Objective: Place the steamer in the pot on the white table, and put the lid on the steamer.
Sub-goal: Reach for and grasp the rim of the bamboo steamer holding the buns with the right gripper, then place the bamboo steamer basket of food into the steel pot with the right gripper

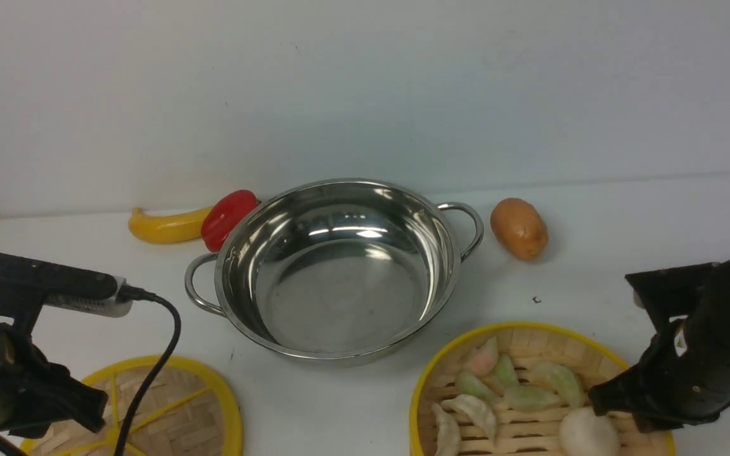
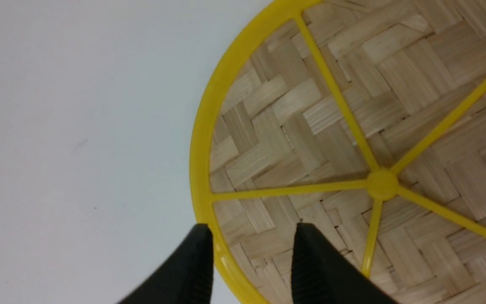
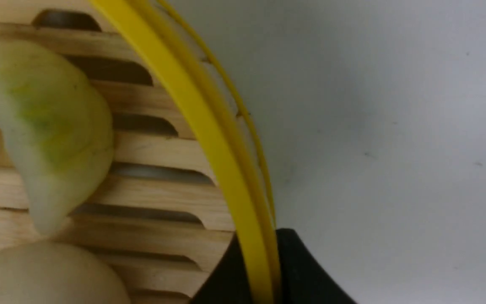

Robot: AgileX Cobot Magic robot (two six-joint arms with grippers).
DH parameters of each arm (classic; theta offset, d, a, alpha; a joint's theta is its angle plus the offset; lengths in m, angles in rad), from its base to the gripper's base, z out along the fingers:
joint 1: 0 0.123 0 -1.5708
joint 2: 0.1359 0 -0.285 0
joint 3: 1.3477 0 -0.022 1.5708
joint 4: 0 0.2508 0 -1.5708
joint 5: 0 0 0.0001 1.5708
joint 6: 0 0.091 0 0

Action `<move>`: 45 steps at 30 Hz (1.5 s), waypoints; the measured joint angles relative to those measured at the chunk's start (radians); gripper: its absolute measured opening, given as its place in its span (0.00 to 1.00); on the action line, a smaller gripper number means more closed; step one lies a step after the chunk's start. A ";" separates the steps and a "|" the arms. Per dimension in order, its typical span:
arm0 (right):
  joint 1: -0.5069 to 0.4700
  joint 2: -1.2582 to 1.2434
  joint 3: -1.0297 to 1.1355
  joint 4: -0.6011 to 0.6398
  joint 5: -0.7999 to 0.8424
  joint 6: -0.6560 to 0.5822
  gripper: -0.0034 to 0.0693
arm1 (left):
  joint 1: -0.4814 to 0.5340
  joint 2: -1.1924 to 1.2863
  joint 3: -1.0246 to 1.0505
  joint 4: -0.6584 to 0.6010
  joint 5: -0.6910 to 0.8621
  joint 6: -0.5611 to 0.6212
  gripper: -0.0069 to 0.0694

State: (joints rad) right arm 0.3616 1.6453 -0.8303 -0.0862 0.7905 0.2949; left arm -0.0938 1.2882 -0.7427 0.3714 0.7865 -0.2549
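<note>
Right wrist view: my right jaws clamp the yellow rim of the round slatted bamboo steamer [image 3: 163, 198]; left wrist view: my left jaws, parted, hang over the rim of the flat woven lid [image 2: 416, 84].

The gripper [image 3: 258, 270] is clamping the steamer [image 3: 175, 219] by its yellow rim [image 3: 201, 126]. One black finger [image 3: 222, 283] is sitting inside the wall and the other is sitting outside, both pressing against the rim. Inside, a pale green-tinged dumpling [image 3: 53, 126] is lying on the slatted floor [image 3: 150, 145], with a white bun [image 3: 44, 274] resting just beside its tip. Dark gaps are showing between the wooden slats. Outside the rim, the table [image 3: 395, 147] is showing white with a few faint specks, and a soft shadow is falling along the rim.
</note>
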 joint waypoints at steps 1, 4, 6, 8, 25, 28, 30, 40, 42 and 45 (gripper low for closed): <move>0.000 -0.002 -0.009 -0.015 0.016 -0.001 0.11 | 0.000 0.005 0.000 0.003 -0.004 0.001 0.42; 0.000 -0.042 -0.072 -0.051 0.128 -0.013 0.11 | 0.000 0.028 0.000 0.009 -0.021 0.002 0.42; 0.000 -0.071 -0.124 -0.064 0.211 -0.037 0.11 | 0.002 0.043 0.000 0.009 -0.036 0.002 0.42; 0.000 -0.100 -0.200 -0.055 0.282 -0.067 0.11 | 0.010 0.057 0.000 0.000 -0.050 0.002 0.42; 0.045 0.233 -1.057 0.192 0.460 -0.275 0.11 | 0.031 0.130 0.000 -0.233 -0.135 0.158 0.42; 0.076 0.316 -1.166 0.191 0.461 -0.276 0.11 | 0.031 0.160 0.000 -0.233 -0.136 0.159 0.42; 0.093 0.366 -1.232 0.195 0.462 -0.276 0.11 | 0.031 0.186 0.000 -0.234 -0.140 0.159 0.42; 0.107 0.470 -1.335 0.200 0.467 -0.276 0.11 | 0.031 0.275 0.000 -0.263 -0.192 0.163 0.38; 0.107 0.471 -1.336 0.189 0.473 -0.277 0.11 | 0.031 0.275 -0.001 -0.264 -0.192 0.164 0.28; 0.107 0.471 -1.343 0.170 0.472 -0.277 0.11 | 0.031 0.277 -0.003 -0.263 -0.186 0.164 0.25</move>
State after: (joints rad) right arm 0.4686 2.1162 -2.1734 0.0842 1.2630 0.0175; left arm -0.0624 1.5648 -0.7459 0.1083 0.6004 -0.0908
